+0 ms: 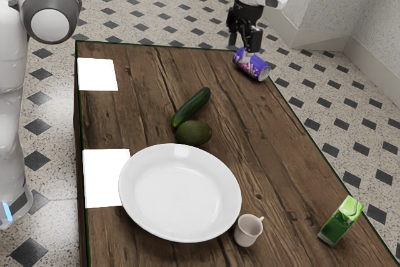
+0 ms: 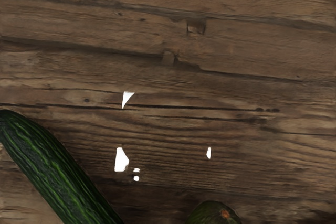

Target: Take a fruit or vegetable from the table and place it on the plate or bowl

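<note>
Wood, dark and knotty, covers the worktop (image 1: 262,129) in the exterior view. At the far edge the end effector (image 1: 245,47) hangs with its two black fingers apart, clamped on nothing, just above a purple can (image 1: 250,65) lying on its side. Mid-worktop, the long cucumber (image 1: 191,106) lies slantwise on the wood. Its nearer end is just beside the rounded avocado (image 1: 193,132), which sits close to the rim of the wide white plate (image 1: 180,192). A white cup (image 1: 249,229) and a green carton (image 1: 340,219) stand nearer the front. Two white patches of glare lie along the exterior view's left.

Over to the wrist view: grain, cracks and knots come up close. The cucumber (image 2: 47,171) shows ridged, striped green skin, and the avocado (image 2: 212,214) shows a brownish stem spot.
</note>
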